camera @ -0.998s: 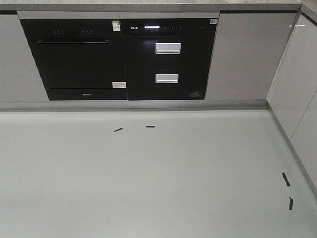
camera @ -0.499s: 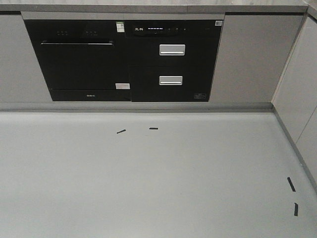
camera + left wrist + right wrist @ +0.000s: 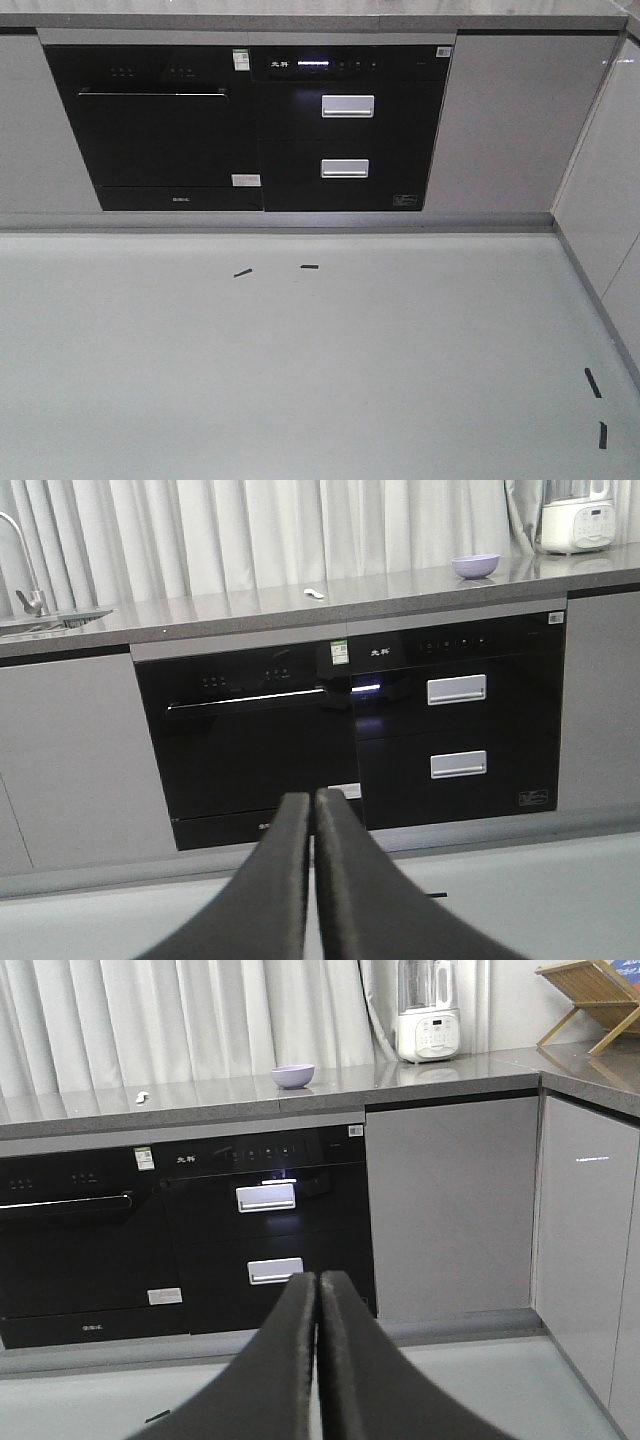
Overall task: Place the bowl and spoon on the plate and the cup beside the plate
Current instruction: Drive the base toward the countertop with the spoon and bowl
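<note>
Kitchen, low viewpoint, facing the cabinet run.

1. Counter (image 3: pixel 430 1072): grey stone top along the far wall, white curtains (image 3: pixel 200 1010) behind it.
2. Bowl (image 3: pixel 293 1075): lavender, upright on the counter above the drawer unit. Its inside is hidden from this height, so I cannot tell its contents.
3. Spoon (image 3: pixel 142 1097): pale, small, lying flat on the counter, well apart from the bowl and to its left.
4. White blender base (image 3: pixel 428 1022): on the counter right of the bowl, with a clear jug on top.
5. Wooden rack (image 3: pixel 590 990): far right corner of the counter.
6. Sink with tap (image 3: pixel 22 580): far left end of the counter.
7. Black oven (image 3: pixel 155 130) and black drawer unit (image 3: pixel 345 130): side by side below the counter; the unit has two silver handles, both drawers closed.
8. Floor (image 3: pixel 320 380): pale grey, with short black tape marks (image 3: pixel 243 272).
9. Left gripper (image 3: pixel 311 800): fingers pressed together, holding nothing, well above the floor.
10. Right gripper (image 3: pixel 318 1280): fingers pressed together, holding nothing.
</note>
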Robot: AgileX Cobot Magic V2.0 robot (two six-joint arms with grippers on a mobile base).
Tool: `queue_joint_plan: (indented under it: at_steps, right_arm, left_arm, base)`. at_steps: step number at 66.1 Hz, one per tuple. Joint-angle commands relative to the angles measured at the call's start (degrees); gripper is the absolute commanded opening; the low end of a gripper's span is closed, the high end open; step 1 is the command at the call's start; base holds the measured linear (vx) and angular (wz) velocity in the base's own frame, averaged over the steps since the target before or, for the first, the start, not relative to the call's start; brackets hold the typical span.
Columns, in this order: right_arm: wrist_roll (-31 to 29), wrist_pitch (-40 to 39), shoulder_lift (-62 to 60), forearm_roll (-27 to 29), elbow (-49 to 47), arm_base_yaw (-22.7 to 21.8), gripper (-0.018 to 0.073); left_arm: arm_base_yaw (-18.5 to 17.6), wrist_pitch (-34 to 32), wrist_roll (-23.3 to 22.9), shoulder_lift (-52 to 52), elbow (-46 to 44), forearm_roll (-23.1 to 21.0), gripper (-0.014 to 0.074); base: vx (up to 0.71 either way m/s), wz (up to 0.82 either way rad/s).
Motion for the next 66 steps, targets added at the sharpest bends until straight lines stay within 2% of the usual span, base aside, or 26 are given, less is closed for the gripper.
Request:
queue_joint_plan:
  at_steps: [1,66]
  right_arm:
    - [0.1,-4.4,-0.8,-0.2,0.9,-0.2,-0.0005]
    - [0.1,-4.3,-0.8,-0.2,0.9,-0.2,-0.0005]
  left_arm:
    - [0.0,-3.9,-0.5,-0.9,1.7,-0.5,-0.0006]
    - [0.0,-3.9,-0.5,-0.9,1.7,-0.5,-0.0006]
  base:
    - [0.10,-0.04]
    - [0.12,-0.03]
